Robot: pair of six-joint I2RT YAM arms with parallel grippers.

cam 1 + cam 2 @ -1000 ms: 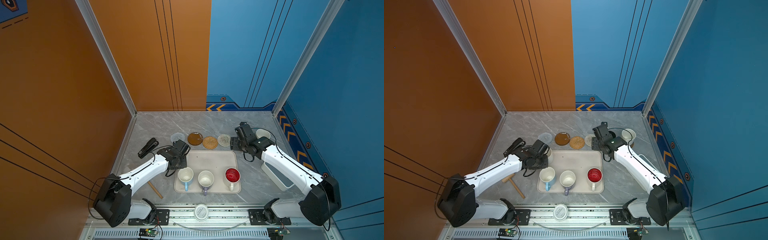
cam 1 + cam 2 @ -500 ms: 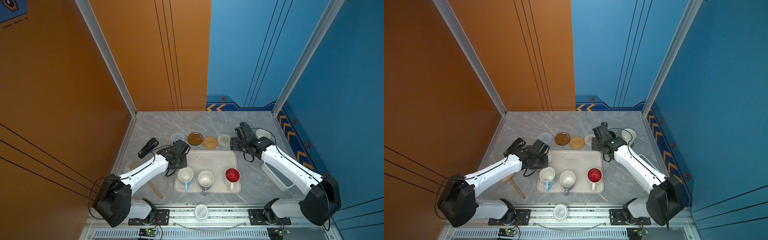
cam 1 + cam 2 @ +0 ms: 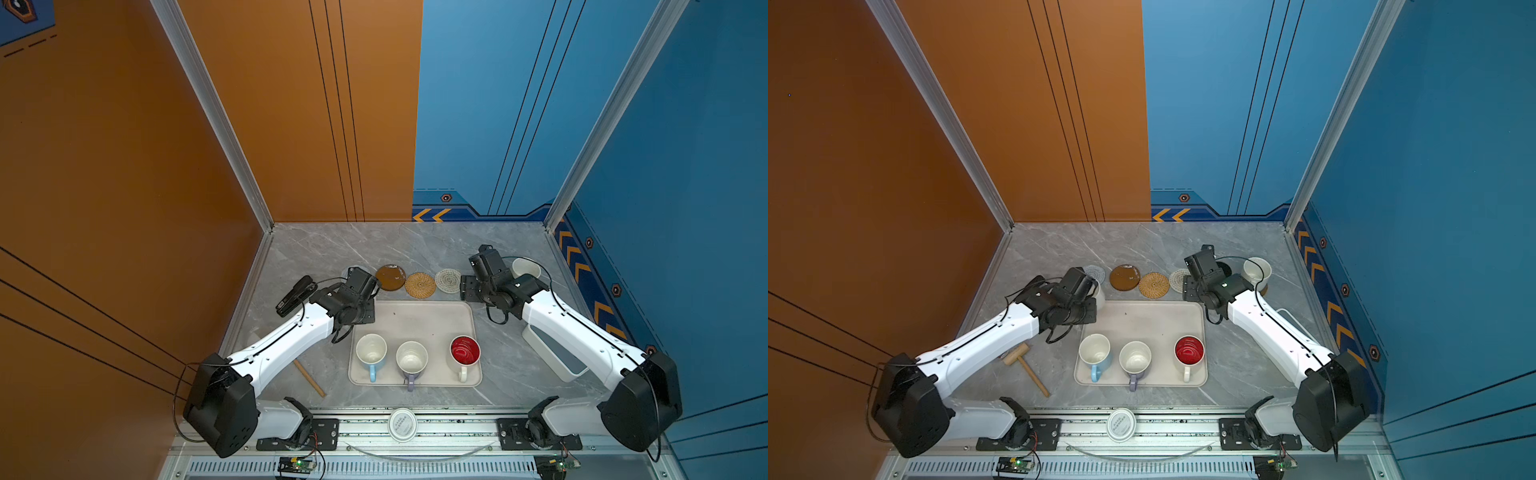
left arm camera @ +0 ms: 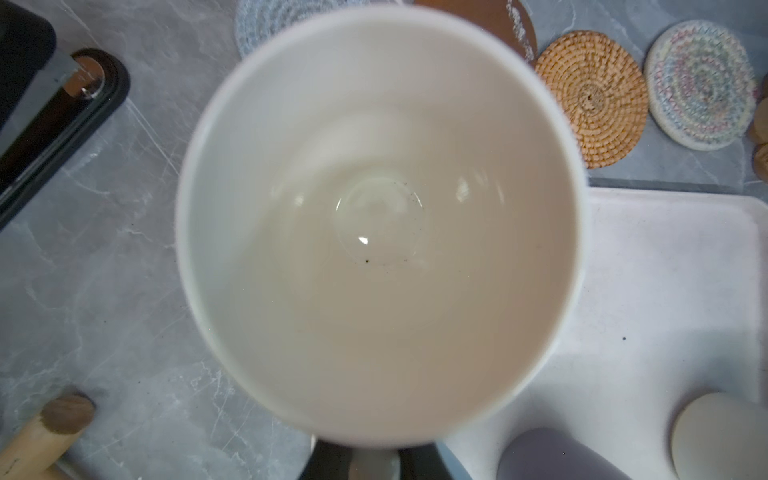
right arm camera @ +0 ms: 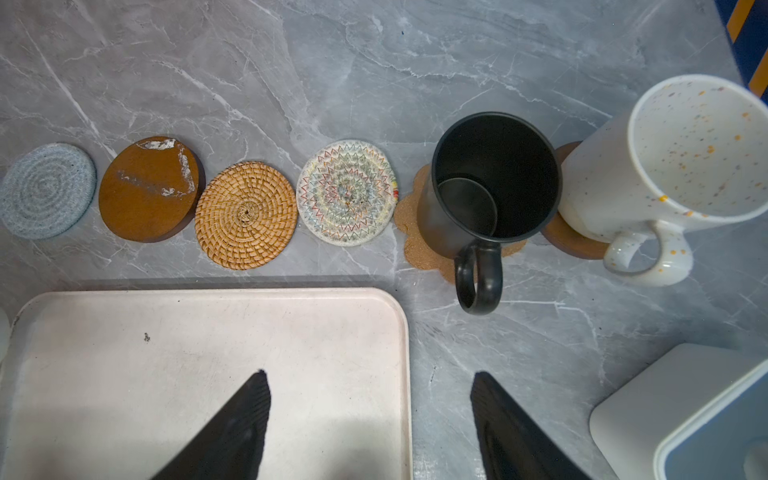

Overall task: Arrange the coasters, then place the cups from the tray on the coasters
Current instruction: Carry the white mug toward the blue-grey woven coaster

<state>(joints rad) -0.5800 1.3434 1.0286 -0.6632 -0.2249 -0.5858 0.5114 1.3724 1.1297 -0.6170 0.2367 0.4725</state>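
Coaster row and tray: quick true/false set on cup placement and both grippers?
1. The black mug stands on the paw-shaped coaster. True.
2. Four mugs stand on the tray. False: three do.
3. The right gripper holds a mug. False: it is open and empty.
4. The left gripper is shut on the white mug. True.
5. The rattan coaster is bare. True.

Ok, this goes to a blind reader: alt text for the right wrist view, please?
Open right end effector above a tray corner, facing a row of six coasters. A black mug stands on the paw coaster and a speckled mug on a brown disc; the other four coasters are bare.
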